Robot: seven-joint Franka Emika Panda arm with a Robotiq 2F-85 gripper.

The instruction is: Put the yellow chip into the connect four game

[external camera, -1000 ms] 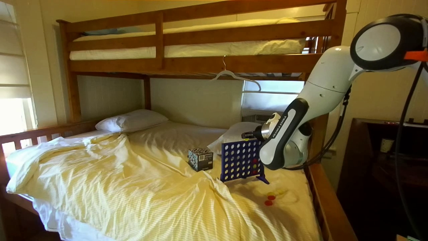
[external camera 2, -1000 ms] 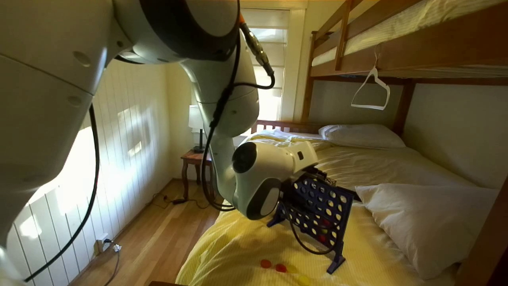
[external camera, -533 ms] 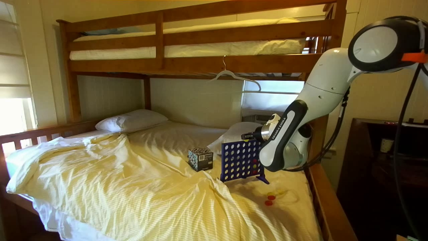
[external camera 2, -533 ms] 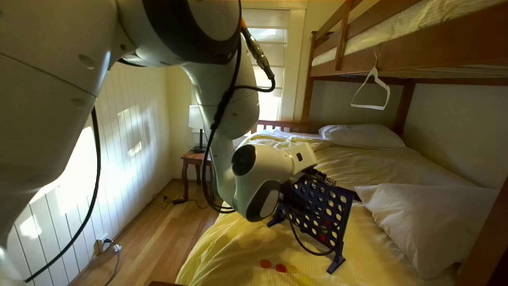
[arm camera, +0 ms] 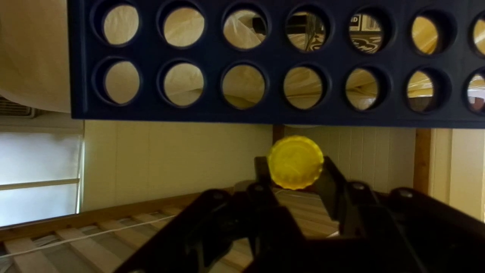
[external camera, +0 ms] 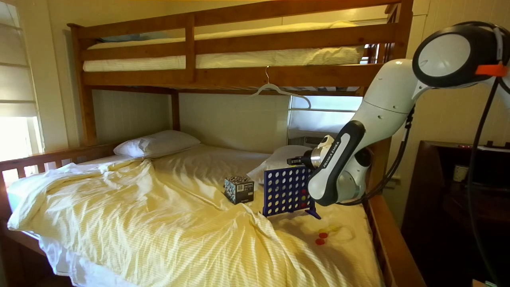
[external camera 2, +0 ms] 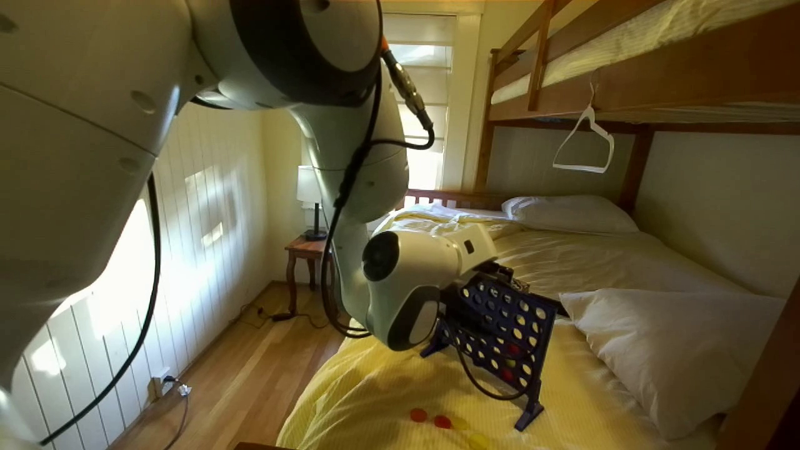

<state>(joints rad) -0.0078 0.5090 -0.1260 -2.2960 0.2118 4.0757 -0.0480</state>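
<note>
The connect four game (external camera: 287, 192) stands upright on the bed, dark blue with round holes; it also shows in an exterior view (external camera 2: 507, 325) and the wrist view (arm camera: 213, 81). A few red and yellow chips sit in its lower holes. My gripper (external camera: 293, 161) is just above its top edge. In the wrist view my gripper (arm camera: 297, 172) is shut on the yellow chip (arm camera: 295, 163), held by its rim between both fingertips, face parallel to the board. The chip appears just beyond the board's top edge, with a small gap. In an exterior view only a yellow sliver shows.
Loose red chips (external camera: 320, 241) and yellow chips (external camera 2: 478, 441) lie on the bed in front of the board. A dark patterned cube (external camera: 239, 190) sits beside the board. A pillow (external camera 2: 675, 350) lies behind it. A hanger (external camera: 269, 85) hangs from the upper bunk rail (external camera: 231, 75).
The upper arm has sunk slightly and shifted a little toward the board. The gripper has moved only slightly, staying over the top edge with the chip. The board has not moved.
</note>
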